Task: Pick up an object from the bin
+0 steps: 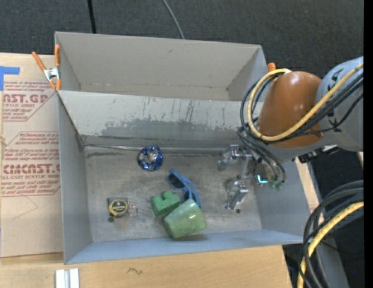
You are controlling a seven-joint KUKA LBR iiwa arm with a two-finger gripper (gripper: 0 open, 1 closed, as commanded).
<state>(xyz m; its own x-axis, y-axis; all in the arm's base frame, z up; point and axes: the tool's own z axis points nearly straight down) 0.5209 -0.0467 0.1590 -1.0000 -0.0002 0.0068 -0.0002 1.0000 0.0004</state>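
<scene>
Gripper (pixel 235 177) hangs low at the right side of the grey metal bin (pixel 156 104), carried by the arm that reaches in from the right under its orange cover (pixel 289 105). Its two metal fingers stand spread, one toward the far wall and one toward the near wall, with bare bin floor between them and nothing grasped.

Closest to it, just to the left, lies a blue plastic piece (pixel 184 186), long and angled, running from far left to near right. Its near end touches two green things: a small dark green block (pixel 163 203) and, nearer and to the right of that, a larger pale green lump (pixel 185 221) by the near wall. The gripper is apart from all three.

Farther left, a small round yellow and black thing (pixel 118 207), possibly a tape measure, sits alone on the floor. A shiny blue ball (pixel 150 158) rests close to the far wall, well apart from the gripper.
</scene>
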